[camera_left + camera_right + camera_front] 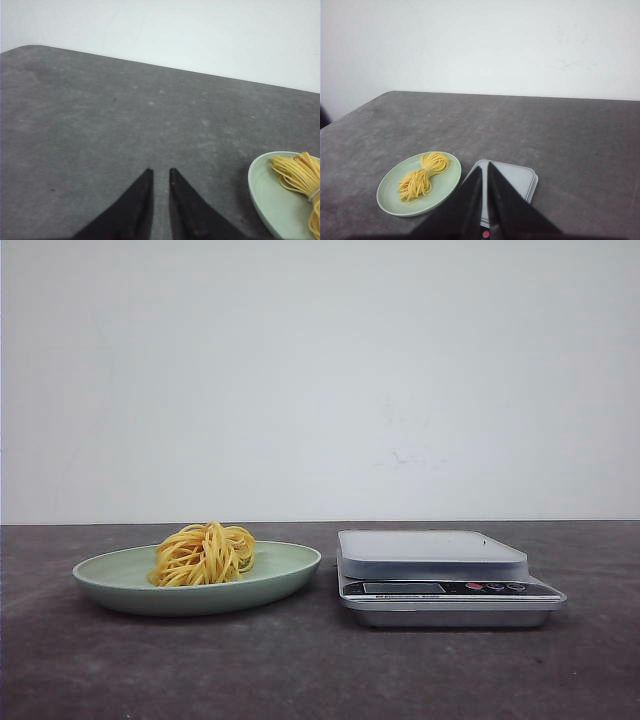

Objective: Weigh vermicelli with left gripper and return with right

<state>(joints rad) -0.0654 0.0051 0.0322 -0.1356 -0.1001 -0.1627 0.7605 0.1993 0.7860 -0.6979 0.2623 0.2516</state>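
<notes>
The left pincer [160, 172] is hovering over bare grey desk [100, 125] with its fingers nearly pressed together, pinching nothing. The vermicelli [203, 553] is sitting on the pale green plate [290, 565], just left of the silver scale [440, 575]. The right pincer [484, 167] is hanging above the scale, likewise nearly pressed together and pinching nothing.

left end effector [161, 172] fingers nearly closed, right end effector [484, 167] likewise, both empty
</notes>
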